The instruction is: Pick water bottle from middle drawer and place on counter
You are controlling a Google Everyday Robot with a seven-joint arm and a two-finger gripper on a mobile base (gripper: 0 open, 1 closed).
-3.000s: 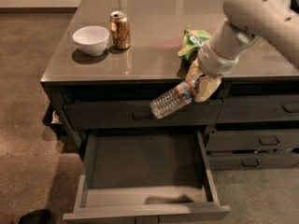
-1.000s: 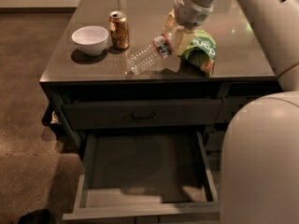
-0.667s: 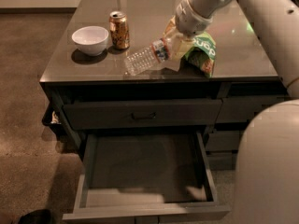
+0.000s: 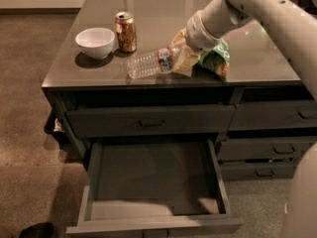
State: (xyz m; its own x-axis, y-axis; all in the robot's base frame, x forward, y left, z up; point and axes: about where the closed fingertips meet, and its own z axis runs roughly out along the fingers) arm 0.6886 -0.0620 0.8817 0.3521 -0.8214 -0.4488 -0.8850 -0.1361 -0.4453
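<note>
The water bottle (image 4: 148, 63) is lying on the tabletop (image 4: 163, 14), my end effector (image 4: 179, 58) clamping its cap end; I am judging this the placing step, with letting go next.

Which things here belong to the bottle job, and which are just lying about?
Job: water bottle, on its side on the counter; open middle drawer; hand, at the bottle's cap end.
Lying about: white bowl; soda can; green bag.
</note>
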